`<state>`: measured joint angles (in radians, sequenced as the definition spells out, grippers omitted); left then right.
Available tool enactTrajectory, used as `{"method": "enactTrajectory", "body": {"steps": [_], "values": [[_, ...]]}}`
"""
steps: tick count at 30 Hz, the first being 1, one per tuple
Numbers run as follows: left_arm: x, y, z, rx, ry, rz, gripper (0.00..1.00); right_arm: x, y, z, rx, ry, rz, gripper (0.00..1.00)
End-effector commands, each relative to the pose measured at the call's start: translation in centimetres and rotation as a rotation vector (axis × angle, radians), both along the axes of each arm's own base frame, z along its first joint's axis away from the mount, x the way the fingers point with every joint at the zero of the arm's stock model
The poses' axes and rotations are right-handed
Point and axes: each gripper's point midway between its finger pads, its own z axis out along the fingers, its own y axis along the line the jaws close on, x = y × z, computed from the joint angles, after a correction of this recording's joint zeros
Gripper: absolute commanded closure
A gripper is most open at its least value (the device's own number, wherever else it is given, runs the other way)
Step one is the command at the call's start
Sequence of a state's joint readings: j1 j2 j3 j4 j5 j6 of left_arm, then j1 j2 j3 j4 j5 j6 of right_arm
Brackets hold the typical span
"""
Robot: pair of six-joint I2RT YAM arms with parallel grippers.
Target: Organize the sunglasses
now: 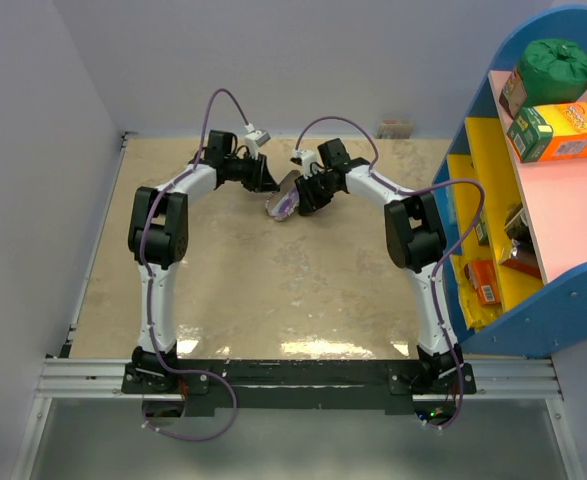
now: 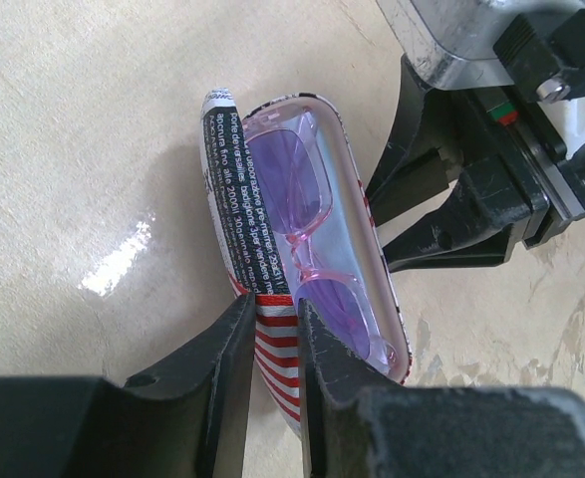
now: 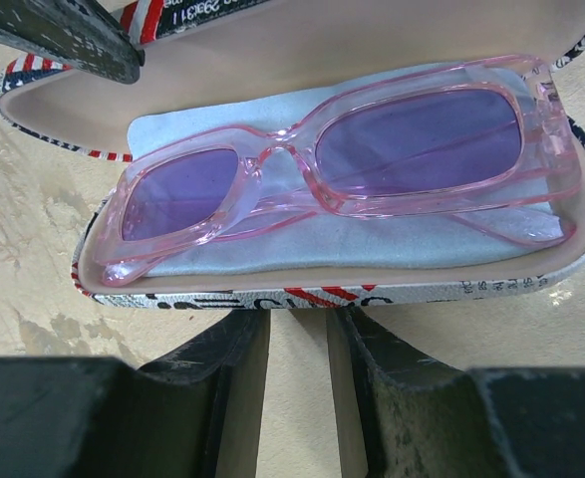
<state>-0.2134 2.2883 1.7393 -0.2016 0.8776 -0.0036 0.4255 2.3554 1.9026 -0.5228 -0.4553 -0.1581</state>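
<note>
Right wrist cam: sunglasses sitting in the open flag-print case.
Chunky see-through pink frame, purple lenses, arms folded, lying on a light blue cloth inside. The right fingers are narrowly apart with nothing between them, tips right at the case's near wall. The left fingers pinch the striped lid edge, glasses just beside them.

**Glasses case**, outer cover: dense white newspaper-style lettering on black, set in short lines along the lid edge. It is partly legible, with "Porte de versailles" and "2000" among the words; the rest is too fine to make out.

**Same cover, right wrist view:** digits close to "29/3/11", printed beside the red and white stripes.

**Orange box**, top view: lettering too small to read.
</note>
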Motion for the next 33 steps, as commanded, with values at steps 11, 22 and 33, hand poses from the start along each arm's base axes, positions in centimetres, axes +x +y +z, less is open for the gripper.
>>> {"method": "enactTrajectory", "body": {"steps": [11, 22, 33], "values": [[-7.0, -6.2, 1.1, -0.063, 0.115, -0.212, 0.88, 1.5, 2.6, 2.3, 0.041, -0.111, 0.027, 0.67], [-8.1, -7.0, 1.9, -0.077, 0.121, -0.247, 0.87, 1.3, 2.5, 2.6, 0.037, -0.113, 0.028, 0.67], [-6.1, -5.2, 6.4, -0.049, -0.042, -0.202, 0.32, -2.0, -2.2, 7.1, -0.094, -0.213, 0.072, 0.62]]}}
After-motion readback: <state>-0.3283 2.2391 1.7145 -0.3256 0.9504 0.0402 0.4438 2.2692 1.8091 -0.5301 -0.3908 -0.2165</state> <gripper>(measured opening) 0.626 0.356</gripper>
